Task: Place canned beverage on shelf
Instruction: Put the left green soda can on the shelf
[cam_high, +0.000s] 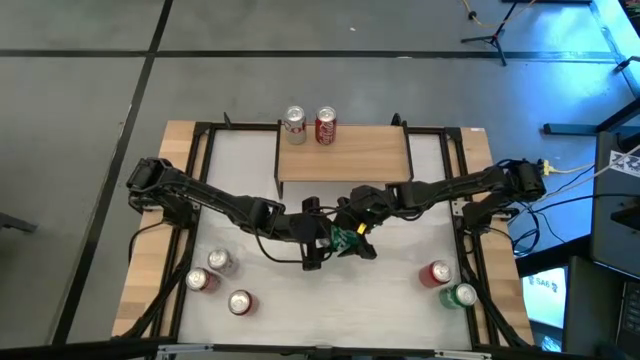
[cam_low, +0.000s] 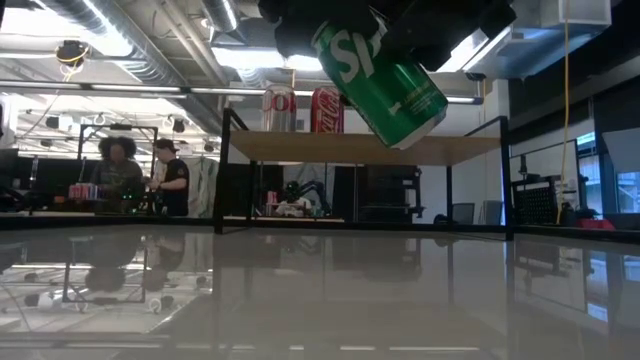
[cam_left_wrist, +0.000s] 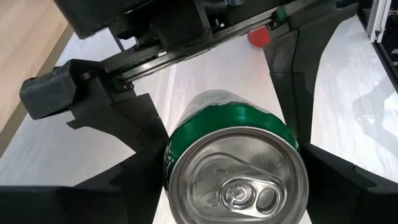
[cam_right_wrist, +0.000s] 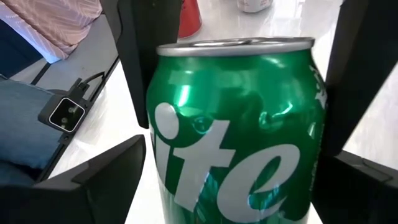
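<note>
Behind the white surface, a workshop with two people at a far bench is being seen in the low view. At the centre of the surface, a green Sprite can is being held aloft and tilted, just in front of the wooden shelf, where a silver can and a red Coca-Cola can are already standing near the back edge.

Both pincers are meeting at the can: the left pincer is clamped on its sides, as its wrist view shows, while the right pincer is open around it from the other side; that one is not gripping.

To do this hand-over well, only one grip should be kept loaded before the other is released, so that the can is not being twisted between them. The can should be brought upright before being lowered, and set on the bare plank to the right of the red can, well clear of it.
</note>
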